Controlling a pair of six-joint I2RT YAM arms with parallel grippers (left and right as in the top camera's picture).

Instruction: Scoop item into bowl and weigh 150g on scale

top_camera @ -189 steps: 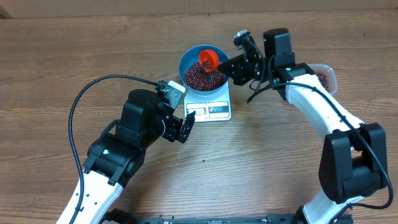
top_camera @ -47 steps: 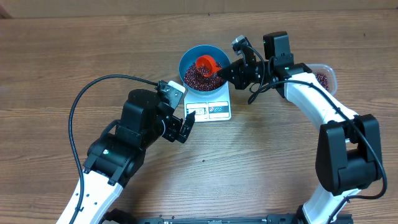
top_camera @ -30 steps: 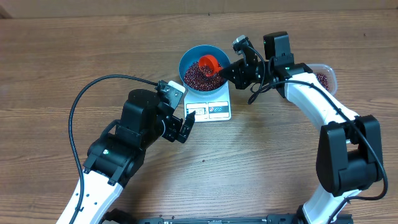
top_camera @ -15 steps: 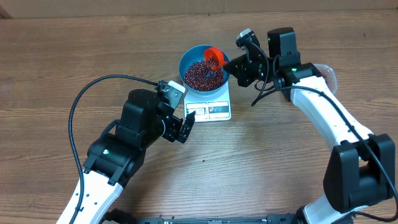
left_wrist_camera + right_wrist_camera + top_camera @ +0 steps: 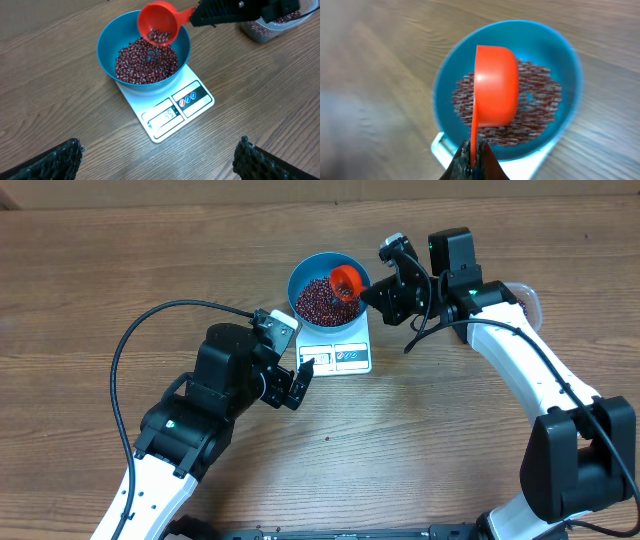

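scoop (image 5: 159, 22) tilted over the bowl (image 5: 107, 45) on the scale (image 5: 170, 112)
right gripper (image 5: 472, 152) pinches the scoop's handle above the bowl's beans (image 5: 145, 62); left gripper (image 5: 296, 384) spread wide, apart from the bowl

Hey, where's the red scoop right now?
In the overhead view the scoop hangs tilted over the right side of the bowl, just above the beans, with the scale under the bowl.

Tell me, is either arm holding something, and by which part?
The right gripper pinches the orange-red scoop by the end of its handle, cup tilted above the blue bowl. The left gripper is open and holds nothing.
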